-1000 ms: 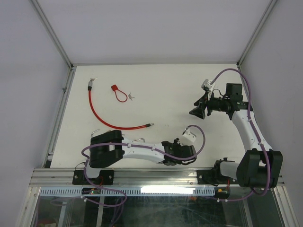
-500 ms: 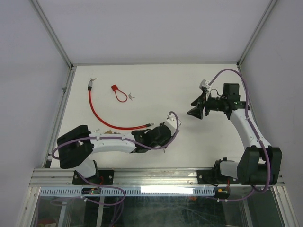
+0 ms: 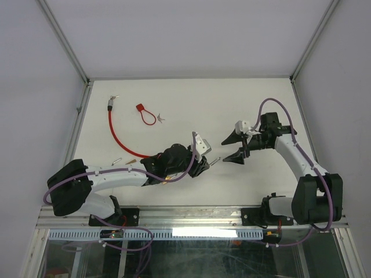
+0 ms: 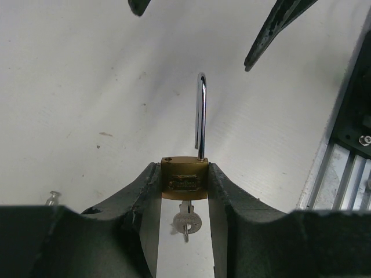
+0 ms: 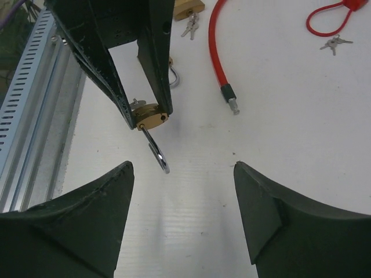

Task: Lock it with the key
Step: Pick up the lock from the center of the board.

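Note:
A brass padlock [image 4: 184, 179] is clamped between my left gripper's [image 4: 184, 174] fingers, its silver shackle [image 4: 200, 110] swung open and pointing away from the wrist. A small key [image 4: 186, 222] hangs from the keyhole on its underside. My right gripper [image 5: 183, 168] stands open, facing the padlock [image 5: 152, 117], with the shackle tip [image 5: 159, 155] just short of its fingertips and nearer the left one. In the top view the left gripper [image 3: 203, 164] and right gripper [image 3: 225, 150] meet near the table's middle front.
A red cable [image 3: 124, 142] curves across the left of the table, its metal end [image 5: 232, 103] near the left gripper. A red loop seal [image 3: 145, 113] with keys [image 3: 160, 119] lies further back. Another brass padlock [image 5: 189, 7] with keys lies by the left arm. A metal rail [image 5: 35, 116] runs along the front edge.
My left arm has swung the padlock from the front edge up toward the table's middle. My right gripper has come down and left to face it, and its jaws have opened wider.

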`<state>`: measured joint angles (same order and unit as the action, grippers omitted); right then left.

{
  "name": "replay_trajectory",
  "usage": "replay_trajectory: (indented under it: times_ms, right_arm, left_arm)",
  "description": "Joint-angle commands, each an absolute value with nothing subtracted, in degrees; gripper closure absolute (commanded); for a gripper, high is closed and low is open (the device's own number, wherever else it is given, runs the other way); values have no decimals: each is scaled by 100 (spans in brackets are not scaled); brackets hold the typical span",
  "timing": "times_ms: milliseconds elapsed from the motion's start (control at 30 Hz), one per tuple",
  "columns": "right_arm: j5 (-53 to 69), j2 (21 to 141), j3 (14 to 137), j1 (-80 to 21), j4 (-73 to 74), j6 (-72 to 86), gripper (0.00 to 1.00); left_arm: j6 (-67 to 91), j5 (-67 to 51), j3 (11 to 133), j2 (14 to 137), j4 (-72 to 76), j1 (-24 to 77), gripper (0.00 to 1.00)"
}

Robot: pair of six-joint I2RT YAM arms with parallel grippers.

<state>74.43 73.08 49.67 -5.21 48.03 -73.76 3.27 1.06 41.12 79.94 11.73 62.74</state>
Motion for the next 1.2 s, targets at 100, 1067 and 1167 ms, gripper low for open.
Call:
replay_trajectory:
  times_ms: [100, 1067, 1167]
  right_arm:
    - [7470, 7486, 5090, -952, 5472, -8622, 30]
    - [7133, 7711, 5255, -1336, 6002, -9228, 67]
    - [7184, 7733, 5257, -1335, 6032, -9246, 71]
  left_arm:
    - [37, -608, 4086, 7682, 1628, 6216, 100]
    - [96, -930, 4052, 7627, 1617, 6041, 99]
    - [105, -975, 4050, 7638, 1630, 6029, 99]
